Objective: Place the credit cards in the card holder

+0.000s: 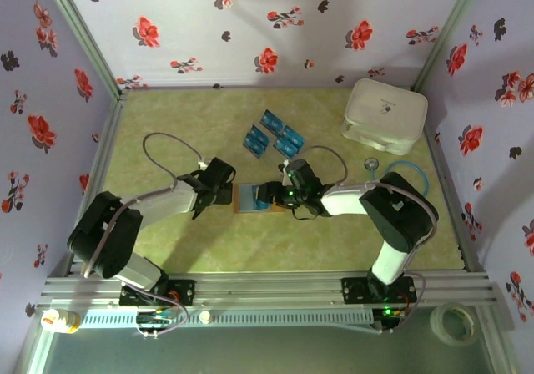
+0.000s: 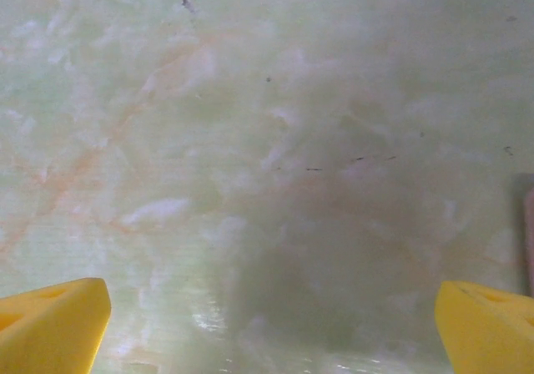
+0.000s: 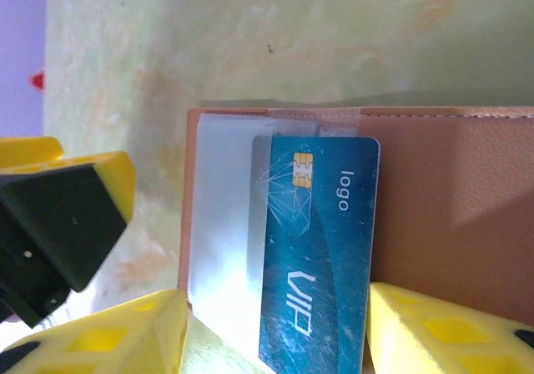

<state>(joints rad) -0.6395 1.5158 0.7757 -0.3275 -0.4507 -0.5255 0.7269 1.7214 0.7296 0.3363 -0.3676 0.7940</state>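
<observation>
The brown card holder (image 3: 434,207) lies open on the green table, between the two grippers (image 1: 247,199). One blue credit card (image 3: 321,249) lies on it, its left edge tucked under the clear sleeve (image 3: 221,224). My right gripper (image 3: 275,332) is open, with one yellow finger on either side of that card; the left finger stands well off the card. Several more blue credit cards (image 1: 273,136) lie loose behind the holder. My left gripper (image 2: 267,332) is wide open over bare table just left of the holder (image 2: 529,232), and one of its fingers (image 3: 58,215) shows in the right wrist view.
A white rounded box (image 1: 385,113) stands at the back right. In front of it a light blue ring (image 1: 409,174) lies near the right wall. Flowered walls close off the back and both sides of the table.
</observation>
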